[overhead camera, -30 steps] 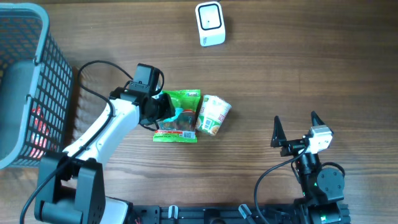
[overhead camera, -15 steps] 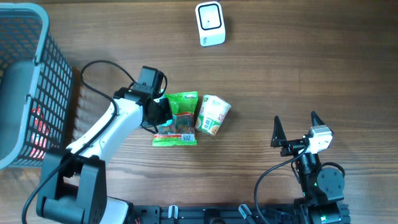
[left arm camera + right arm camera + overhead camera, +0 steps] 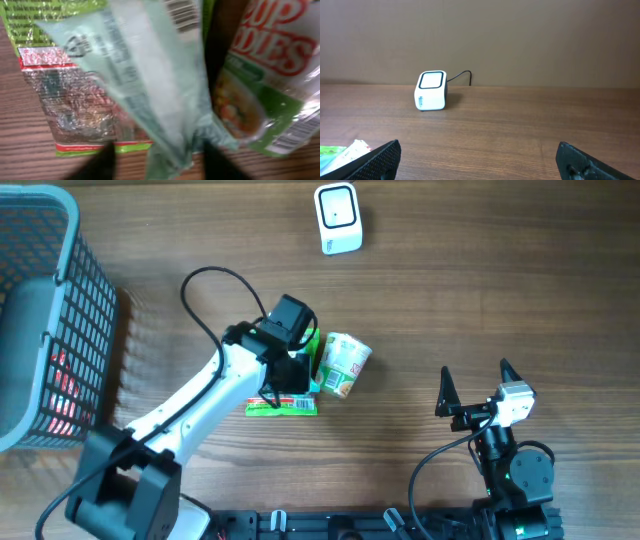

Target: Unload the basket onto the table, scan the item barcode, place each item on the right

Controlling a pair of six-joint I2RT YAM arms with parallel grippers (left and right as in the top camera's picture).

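Only my left wrist camera shows the barcode (image 3: 182, 15) on the pale packet (image 3: 145, 75) between the fingers of the left gripper (image 3: 161, 162); pinched or not, I cannot tell. The packet is mid wooden table (image 3: 500, 280), just beside the noodle cup (image 3: 343, 364), with the scanner (image 3: 337, 218) well apart, before a brown wall (image 3: 520, 40). The right gripper (image 3: 474, 372) is spread. The left arm (image 3: 200, 395) has shifted right

Even bright light, soft shadows; left wrist view blurred, glare on packet (image 3: 75, 110).

White-shelled left arm (image 3: 200, 405) with black joints and looping black cable (image 3: 212, 270); right arm (image 3: 520, 470) black, dark pointed jaws.
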